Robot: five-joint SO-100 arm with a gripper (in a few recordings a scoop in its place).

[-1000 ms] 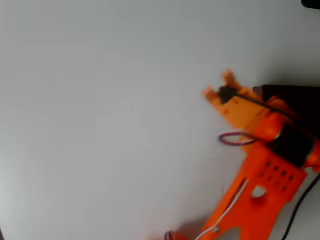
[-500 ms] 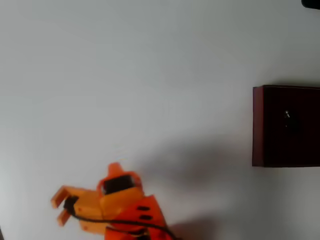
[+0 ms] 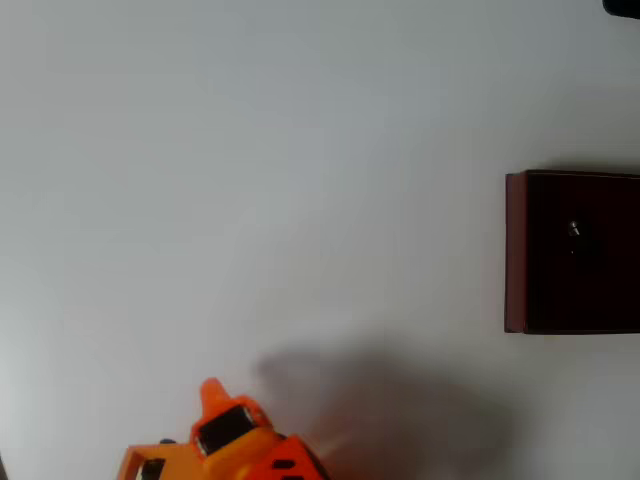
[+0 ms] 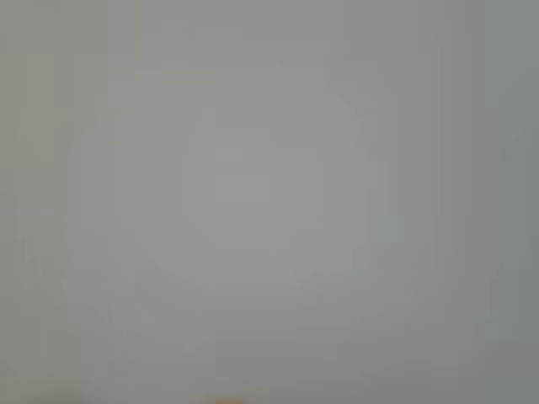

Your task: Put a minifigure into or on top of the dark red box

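Figure lies in the box; the arm sits at the bottom edge, far off to the box's left.

In the overhead view the dark red box (image 3: 572, 252) lies at the right edge of the pale table (image 3: 260, 170), its right side cut off by the frame, and a tiny pale speck inside its near-black interior is the minifigure (image 3: 575, 231), too small and blurred to make out in any detail. Well to the lower left of the box, the orange arm (image 3: 232, 446) pokes up from the bottom edge, with a soft shadow on the table between it and the box. Its fingers are cut off by the frame, so I cannot tell how far the gripper is open or whether it holds anything. A dark shape (image 3: 622, 6) shows at the corner above the box. The wrist view gives a blurred grey surface.
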